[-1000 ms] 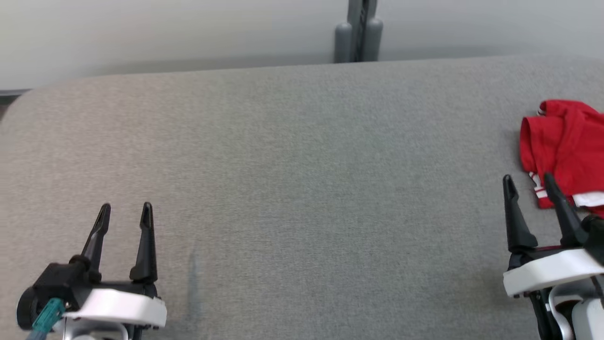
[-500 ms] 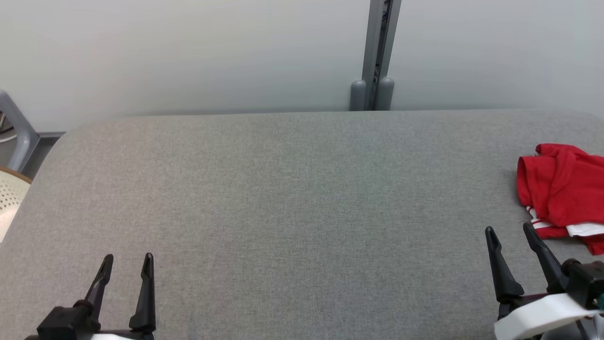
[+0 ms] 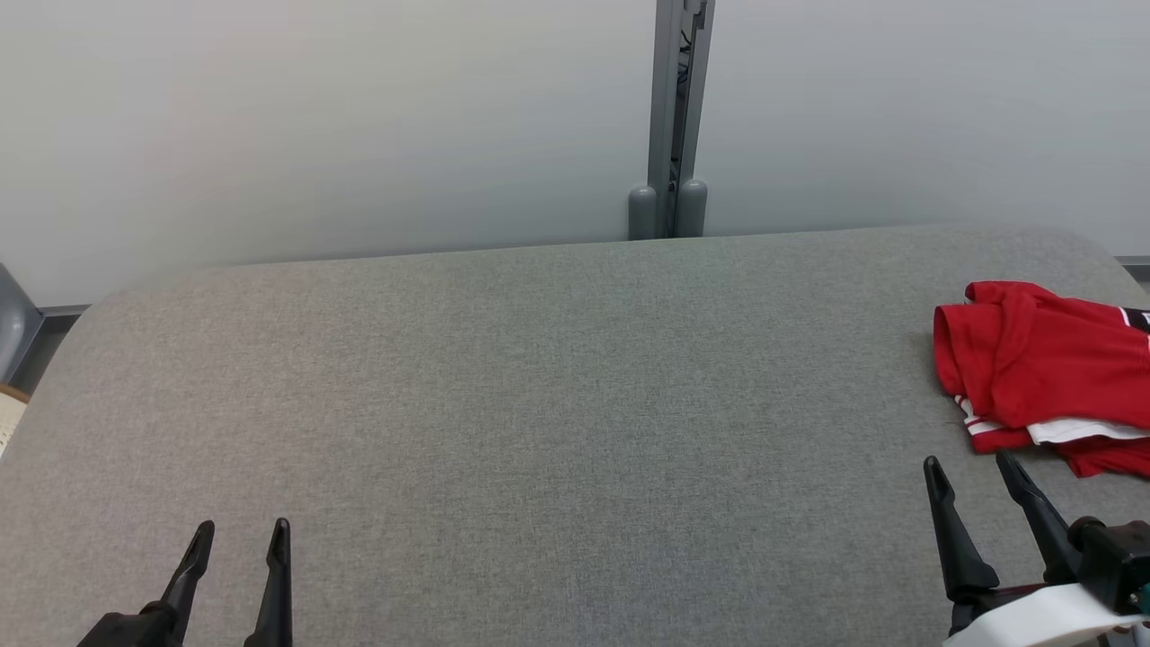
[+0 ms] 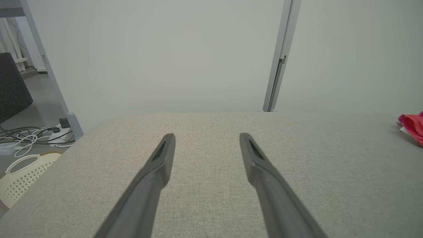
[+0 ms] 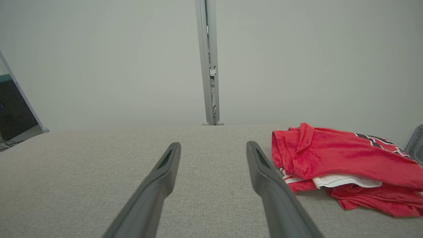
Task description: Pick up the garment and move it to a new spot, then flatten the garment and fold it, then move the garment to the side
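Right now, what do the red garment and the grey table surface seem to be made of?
Red garment: soft knit fabric, probably cotton jersey, matte; limp folds and stitched hems show.
Table surface: grey woven cloth, matte; fine weave visible, perhaps padded, edges rounded.

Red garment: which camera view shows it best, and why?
Right wrist view: the red garment lies close and large, with folds, white layer and striped trim clear. Head view crops it at the right edge; left wrist view catches a red sliver at its right edge.
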Motion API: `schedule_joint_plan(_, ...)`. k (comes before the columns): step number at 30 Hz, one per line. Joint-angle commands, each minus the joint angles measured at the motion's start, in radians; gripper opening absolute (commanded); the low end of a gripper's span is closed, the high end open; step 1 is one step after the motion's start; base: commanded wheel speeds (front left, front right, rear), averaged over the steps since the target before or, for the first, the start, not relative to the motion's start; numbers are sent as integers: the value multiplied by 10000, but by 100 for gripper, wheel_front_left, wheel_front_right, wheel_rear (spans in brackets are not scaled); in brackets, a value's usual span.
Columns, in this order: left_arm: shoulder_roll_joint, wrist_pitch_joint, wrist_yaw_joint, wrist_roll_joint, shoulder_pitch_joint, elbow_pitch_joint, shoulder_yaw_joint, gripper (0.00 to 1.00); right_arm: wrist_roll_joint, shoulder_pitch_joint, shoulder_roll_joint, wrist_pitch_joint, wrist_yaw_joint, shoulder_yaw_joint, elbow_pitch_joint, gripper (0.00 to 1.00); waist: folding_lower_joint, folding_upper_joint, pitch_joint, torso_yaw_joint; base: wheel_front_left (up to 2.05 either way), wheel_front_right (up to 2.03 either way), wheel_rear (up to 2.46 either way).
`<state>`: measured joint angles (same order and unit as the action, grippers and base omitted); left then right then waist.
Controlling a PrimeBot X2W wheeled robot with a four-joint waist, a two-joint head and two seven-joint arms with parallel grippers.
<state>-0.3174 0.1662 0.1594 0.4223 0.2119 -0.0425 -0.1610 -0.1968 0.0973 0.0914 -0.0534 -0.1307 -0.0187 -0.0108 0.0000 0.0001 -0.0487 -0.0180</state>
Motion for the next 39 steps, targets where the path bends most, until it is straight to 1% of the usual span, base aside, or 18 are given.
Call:
schedule_joint_plan(1, -79, -14, 65, 13, 54, -43, 45, 100, 62, 99, 7, 20, -1, 3, -43, 100, 0, -1, -9, -23, 0, 0, 0)
schedule_joint_plan(20, -207, -201, 263, 114, 142, -164, 74, 100, -37, 211, -71, -9, -1, 3, -107, 100, 0, -1, -32, -81, 0, 0, 0)
schedule_joint_plan(35, -303, -324, 287, 196, 140, -191, -20, 100, -45, 273, -93, 16, -1, 35, -176, 100, 0, -1, -45, -35, 0, 0, 0)
schedule_joint_plan(36, -240, -337, 238, 167, 65, -167, -36, 0, -21, 170, -130, 6, 0, 36, -119, 0, 0, -1, -46, -34, 0, 0, 0)
schedule_joint_plan(39, -12, -340, 233, 175, 114, 92, -137, 0, -28, 274, -224, 4, 0, 56, 158, 0, 0, -1, -44, -33, 0, 0, 0)
